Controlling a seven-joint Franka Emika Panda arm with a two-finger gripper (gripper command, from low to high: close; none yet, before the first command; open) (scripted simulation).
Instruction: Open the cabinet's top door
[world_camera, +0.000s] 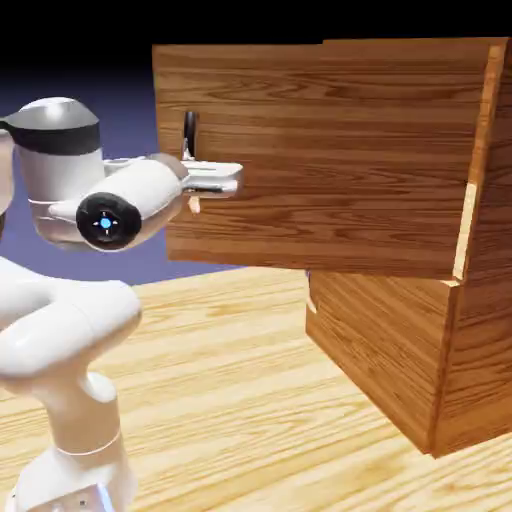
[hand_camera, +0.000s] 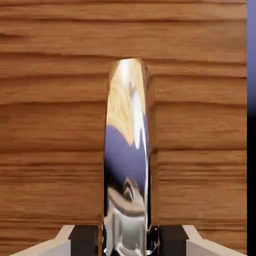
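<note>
White arm (world_camera: 60, 340) rises from the lower left, elbow bent, forearm level and directed rightward. Gripper (world_camera: 190, 165) held horizontal. Fingertips (hand_camera: 82, 239) closed tight on a narrow bar lying between them.

My arm (world_camera: 60, 330) is glossy white with a black band on the upper joint and a black cap with a blue dot. My claw (hand_camera: 128, 242) has pale grey fingertips (hand_camera: 65, 239) with black pads. The handle (hand_camera: 127, 160) is mirror chrome, reflecting tan, blue-violet and white. The top door (world_camera: 320, 150) is reddish-brown with horizontal wood grain and a pale edge strip. The cabinet (world_camera: 400, 350) has matching reddish-brown grain. The tabletop (world_camera: 230, 400) is light yellowish wood with streaky grain. The backdrop (world_camera: 130, 120) is blue-violet, fading to black above.
</note>
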